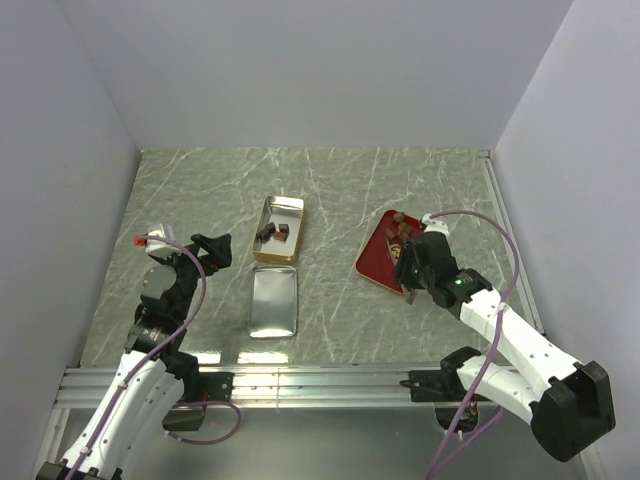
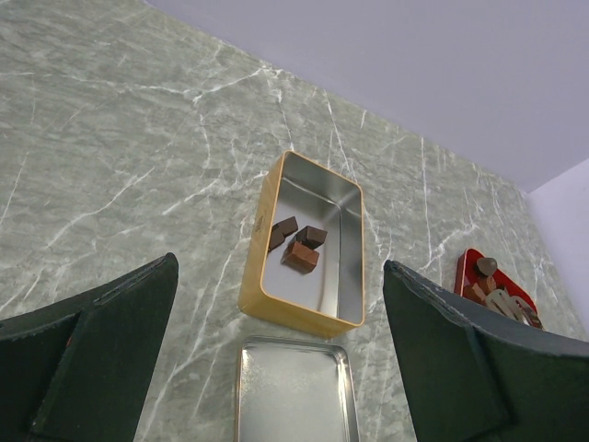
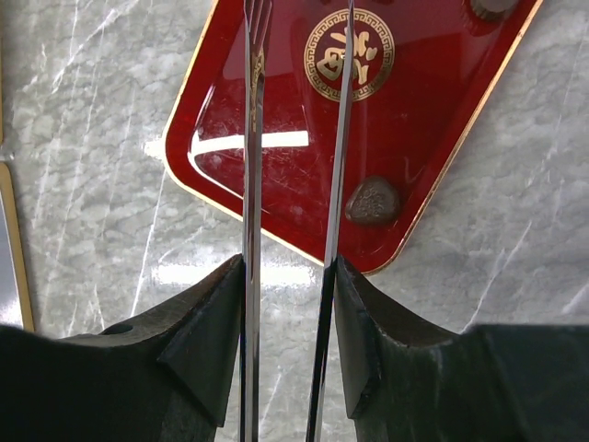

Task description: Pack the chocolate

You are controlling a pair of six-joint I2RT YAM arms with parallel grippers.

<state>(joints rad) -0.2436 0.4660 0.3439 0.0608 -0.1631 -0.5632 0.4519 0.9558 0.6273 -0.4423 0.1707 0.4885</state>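
Note:
Four chocolate chunks [image 2: 301, 253] lie inside the open gold tin [image 2: 285, 308], which stands mid-table [image 1: 266, 213]. More chocolate [image 1: 398, 215] sits on the red tray [image 1: 372, 262] at the right. One dark piece [image 3: 373, 201] lies near the tray's [image 3: 414, 120] near corner. My right gripper [image 3: 290, 276] holds a pair of metal tongs [image 3: 253, 138]. Their two arms stand apart over the tray with nothing between them, and their tips run out of view. My left gripper [image 2: 281, 267] hangs open, short of the tin and empty.
The tin's silver lid [image 1: 273, 302] lies flat just in front of the tin, also seen below it [image 2: 293, 391]. White walls close the table on three sides. The right arm [image 1: 500, 330] reaches across the near right corner.

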